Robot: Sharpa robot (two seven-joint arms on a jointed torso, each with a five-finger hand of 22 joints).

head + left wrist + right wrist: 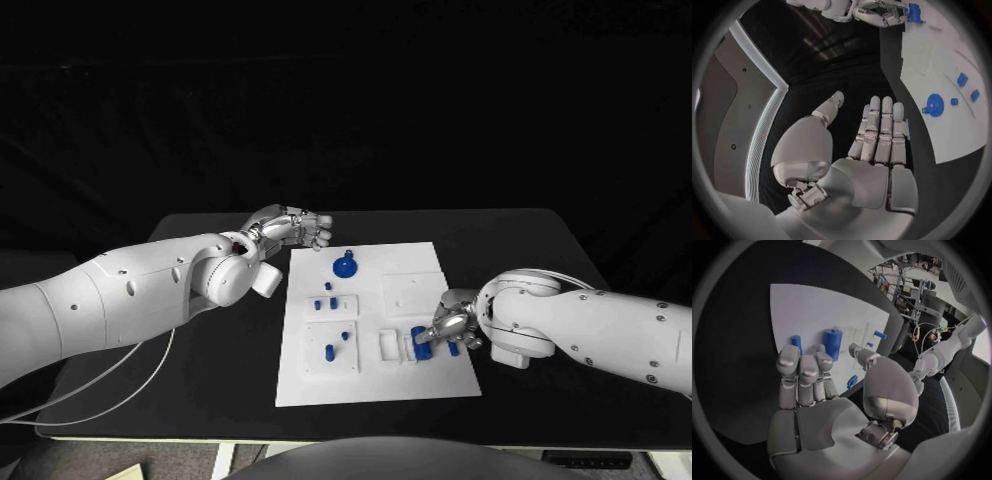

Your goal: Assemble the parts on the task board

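The white task board [418,385] lies in the middle of the table. A round blue part [345,266] sits near its far edge, with several small blue parts [330,303] nearer. My left hand [289,228] hovers at the board's far left corner, fingers straight and apart, holding nothing; the same left hand [879,150] has the round part [933,105] to its right. My right hand [447,325] is low over the board's near right area. An upright blue cylinder [832,342] stands just past the right hand [807,377], with the thumb slightly apart from it. A second blue part [796,341] stands beside it.
The board [942,65] rests on the black table [519,235], which has bare margins on all sides. White raised blocks [391,345] sit on the board beside my right hand. A white cable [116,385] hangs from my left arm off the table's left edge.
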